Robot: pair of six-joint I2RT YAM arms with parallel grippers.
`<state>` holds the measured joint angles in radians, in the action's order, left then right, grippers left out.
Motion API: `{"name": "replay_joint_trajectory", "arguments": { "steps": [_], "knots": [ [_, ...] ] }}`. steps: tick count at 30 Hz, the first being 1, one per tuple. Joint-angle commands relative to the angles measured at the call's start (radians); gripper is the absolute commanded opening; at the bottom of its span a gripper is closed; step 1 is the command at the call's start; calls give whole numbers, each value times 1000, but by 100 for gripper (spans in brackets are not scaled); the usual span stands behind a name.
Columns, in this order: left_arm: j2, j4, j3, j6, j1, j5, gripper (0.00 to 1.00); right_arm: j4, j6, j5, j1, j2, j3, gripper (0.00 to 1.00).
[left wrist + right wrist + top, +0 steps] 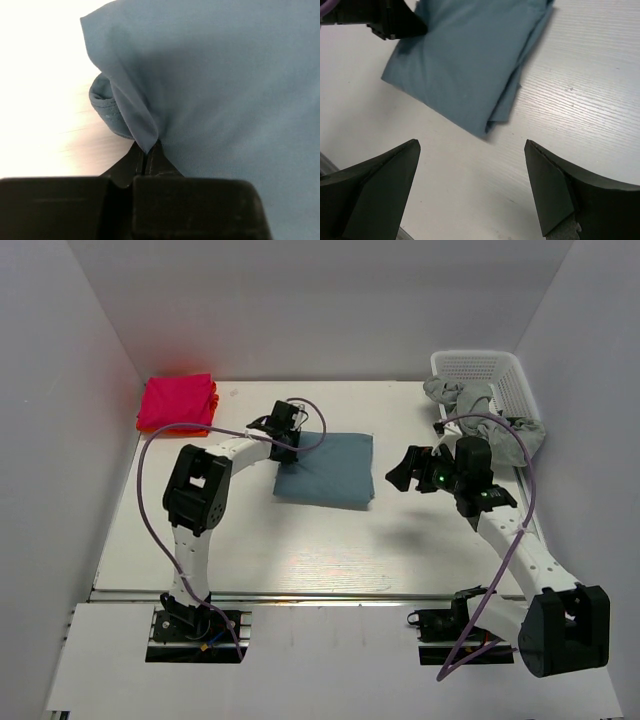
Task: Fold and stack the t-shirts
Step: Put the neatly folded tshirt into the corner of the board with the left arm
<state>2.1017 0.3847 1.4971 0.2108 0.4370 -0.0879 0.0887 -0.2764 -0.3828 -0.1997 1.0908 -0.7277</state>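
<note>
Teal-blue t-shirt (325, 470) lies folded in the middle of the counter (300, 550). We see the left hand (147, 154) clamped on a fold at its left edge. The right hand (408, 475) hangs just right of it, fingers wide apart and holding nothing. Folded pink t-shirts (177, 402) sit at upper left.

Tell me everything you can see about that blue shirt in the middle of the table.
The teal-blue t-shirt is soft, cotton-looking cloth, folded into a rough rectangle and lying flat on the white table. Layered edges show at one corner. The left gripper is shut on a pinch of one edge, raising a small ridge.
</note>
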Motion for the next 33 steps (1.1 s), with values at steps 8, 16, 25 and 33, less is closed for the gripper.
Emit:
{"name": "replay_joint_trajectory", "arguments": {
  "steps": [8,16,25,33],
  "knots": [
    [-170,20,156,-421,-46,-266,0,-1,29,55,6,37,-7,91],
    [-170,43,302,-605,-126,-337,0,-7,17,71,3,89,-42,91],
    [-89,40,589,-757,-250,-349,0,-36,-29,52,3,179,-96,91],
    [10,-61,685,-830,-369,-334,0,-58,-69,-2,2,284,-148,91]
  ]
}}
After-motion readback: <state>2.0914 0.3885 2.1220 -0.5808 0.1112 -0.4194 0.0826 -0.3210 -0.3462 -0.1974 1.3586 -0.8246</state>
